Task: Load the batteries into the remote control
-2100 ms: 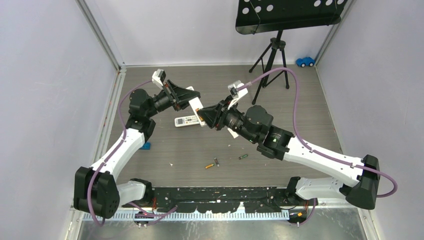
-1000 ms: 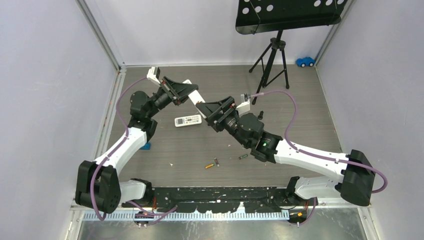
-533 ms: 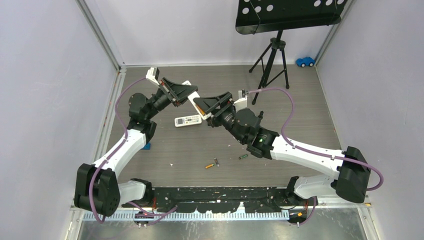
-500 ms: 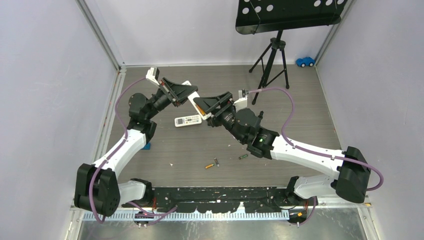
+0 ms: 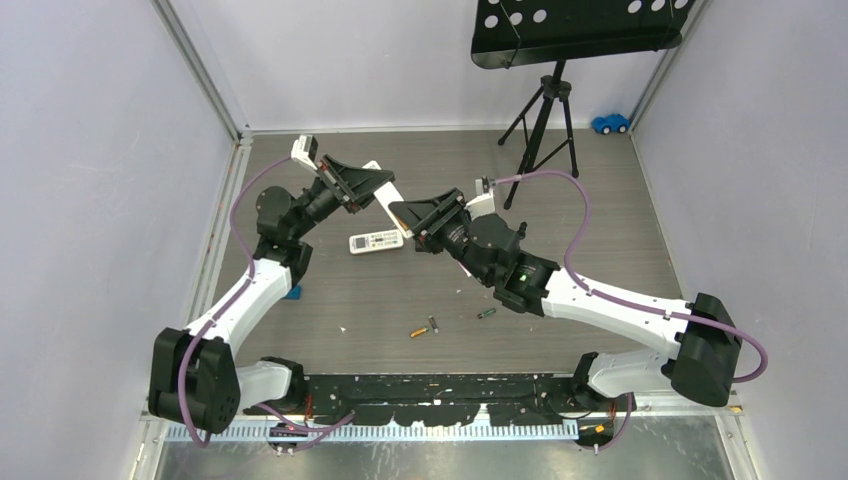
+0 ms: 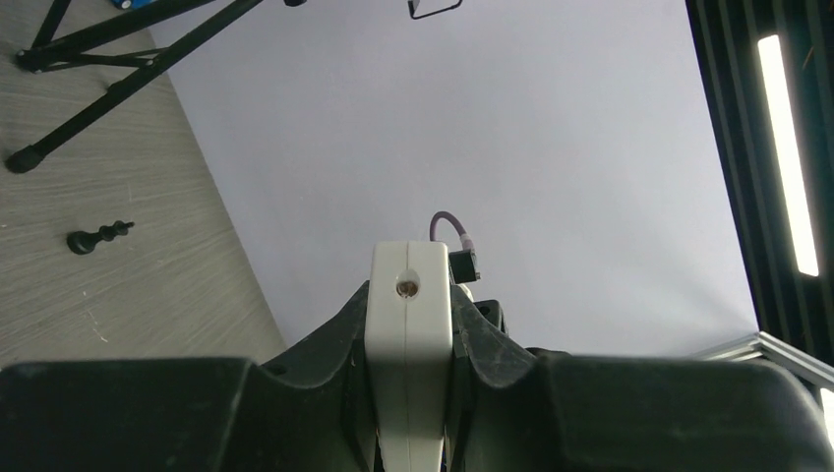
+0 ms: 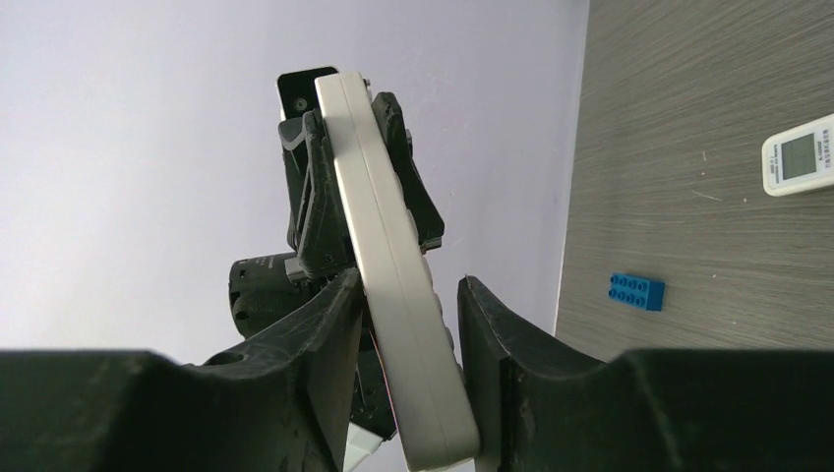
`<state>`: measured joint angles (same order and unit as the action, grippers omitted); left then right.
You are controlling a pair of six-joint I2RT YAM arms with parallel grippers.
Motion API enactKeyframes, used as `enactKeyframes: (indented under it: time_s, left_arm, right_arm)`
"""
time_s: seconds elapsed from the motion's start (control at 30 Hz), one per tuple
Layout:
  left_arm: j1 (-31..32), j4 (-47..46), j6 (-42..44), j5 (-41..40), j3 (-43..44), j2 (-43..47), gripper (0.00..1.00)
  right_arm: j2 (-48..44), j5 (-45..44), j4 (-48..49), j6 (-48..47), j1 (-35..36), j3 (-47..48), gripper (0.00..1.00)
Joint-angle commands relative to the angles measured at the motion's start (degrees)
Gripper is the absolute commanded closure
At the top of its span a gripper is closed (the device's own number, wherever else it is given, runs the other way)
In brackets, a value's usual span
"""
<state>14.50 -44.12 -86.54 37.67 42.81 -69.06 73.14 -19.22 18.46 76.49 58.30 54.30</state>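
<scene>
Clamping the remote control [image 6: 408,295] in my left end effector [image 6: 411,320]; my right end effector [image 7: 408,295] straddles it, whether gripping I cannot tell.

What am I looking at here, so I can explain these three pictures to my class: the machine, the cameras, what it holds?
Two robot arms are bolted at the near edge of a table, and each ends in a two-finger gripper. The wide picture looks down from above and behind the arms. The other two come from a camera on each wrist. The left gripper holds the long white remote control up in the air. The right gripper has its fingers on either side of the same remote; whether they grip it is unclear. On the table lie a shorter remote, three small batteries and a blue brick.
</scene>
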Motion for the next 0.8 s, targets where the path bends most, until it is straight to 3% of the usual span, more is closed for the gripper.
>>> enactKeyframes:
  time_s: [0.0, 0.13, 0.37, 0.43, 0.5, 0.57, 0.7, 0.77]
  left_arm:
    - [0.1, -2.6, -1.2, 0.7, 0.3, 2.1, 1.00]
    - [0.1, -2.2, -6.1, 0.7, 0.9, 2.6, 1.00]
    - [0.1, 4.8, -7.1, -0.1, 1.6, 4.5, 1.00]
    - [0.1, 5.6, -7.4, -0.1, 1.5, 4.6, 1.00]
    - [0.1, 5.9, -7.4, 0.2, 1.3, 4.5, 1.00]
    - [0.1, 5.9, -7.1, 0.4, 0.9, 4.2, 1.00]
    - [0.1, 5.2, -7.2, 0.6, 0.0, 3.6, 1.00]
    - [0.1, 5.0, -7.2, 0.6, -0.2, 3.5, 1.00]
  right_arm:
    - [0.0, 0.5, 0.7, -0.5, -0.1, 2.6, 0.60]
    - [-0.2, 0.8, 1.8, 0.0, -0.2, 1.5, 0.67]
    - [-0.5, 1.4, 5.2, -1.0, -0.3, -0.8, 0.72]
    - [-0.9, 1.9, 7.0, -1.6, -0.4, -1.7, 0.64]
    - [-1.1, 3.4, 9.9, -2.8, -0.9, -2.4, 0.43]
    - [-1.7, 4.0, 11.8, -3.5, -1.1, -3.0, 0.30]
    - [-3.5, 3.3, 13.3, -4.1, -1.3, -4.9, 0.27]
    - [-4.5, 2.6, 13.9, -4.3, -1.4, -6.2, 0.31]
